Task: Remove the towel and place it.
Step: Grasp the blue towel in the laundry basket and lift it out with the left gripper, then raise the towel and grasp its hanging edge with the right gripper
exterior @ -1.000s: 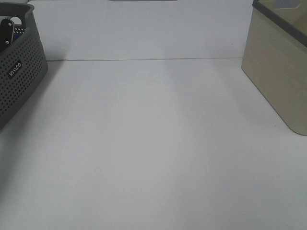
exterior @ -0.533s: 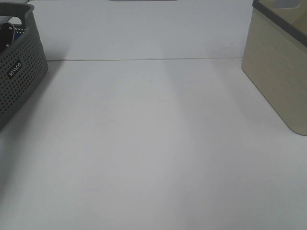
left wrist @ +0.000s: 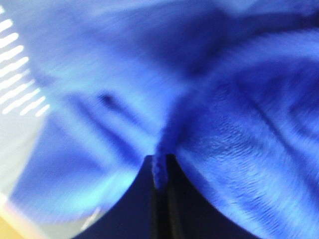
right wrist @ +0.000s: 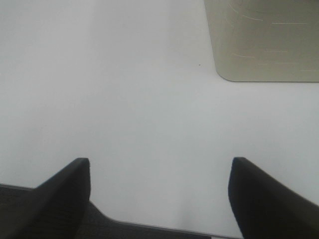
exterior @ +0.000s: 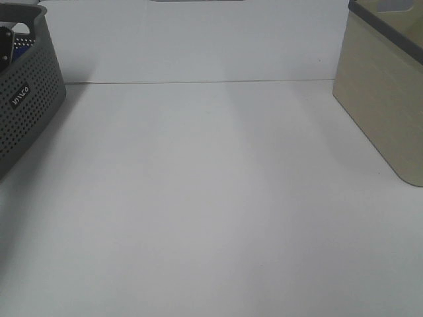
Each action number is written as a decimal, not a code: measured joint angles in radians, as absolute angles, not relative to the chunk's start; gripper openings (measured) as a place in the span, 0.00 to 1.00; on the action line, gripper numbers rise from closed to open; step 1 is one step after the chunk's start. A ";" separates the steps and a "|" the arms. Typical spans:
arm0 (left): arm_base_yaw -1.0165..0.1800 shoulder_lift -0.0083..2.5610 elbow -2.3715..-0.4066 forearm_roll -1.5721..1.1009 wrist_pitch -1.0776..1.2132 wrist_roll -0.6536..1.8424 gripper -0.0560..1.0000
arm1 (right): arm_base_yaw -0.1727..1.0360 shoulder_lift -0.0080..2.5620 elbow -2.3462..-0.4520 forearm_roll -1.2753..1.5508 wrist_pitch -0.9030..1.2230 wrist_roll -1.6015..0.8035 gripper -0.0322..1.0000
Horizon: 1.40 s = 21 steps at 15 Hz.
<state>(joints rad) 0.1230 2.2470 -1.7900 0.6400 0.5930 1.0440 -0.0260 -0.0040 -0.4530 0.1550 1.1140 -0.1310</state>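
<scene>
- The left end effector was closed, and its two dark jaws pinched a narrow fold of the towel between them.
- In the left wrist view the towel filled almost the whole picture. It was blue, soft and creased, and partly blurred.
- In the high view only a small blue patch of the towel showed, inside the grey basket at the upper left of the frame.
- The grey basket had a wall full of small holes and stood on the white bench, cut off by the left edge.
- A beige basket with a dark rim stood at the upper right of the frame, well apart from the grey one.
- The right end effector was wide open and held nothing.
- It hung over bare bench, with a corner of the beige basket near it.
</scene>
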 joint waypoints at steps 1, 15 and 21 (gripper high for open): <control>0.123 2.207 -1.790 0.640 0.603 1.008 0.05 | -0.026 -0.004 -0.453 0.155 1.114 -0.131 0.76; 0.107 1.629 -1.790 0.511 0.764 0.913 0.05 | -0.026 -0.004 -0.453 0.155 1.114 -0.131 0.76; -0.126 1.534 -1.790 0.534 0.641 0.913 0.05 | -0.026 -0.004 -0.453 0.156 1.114 -0.131 0.76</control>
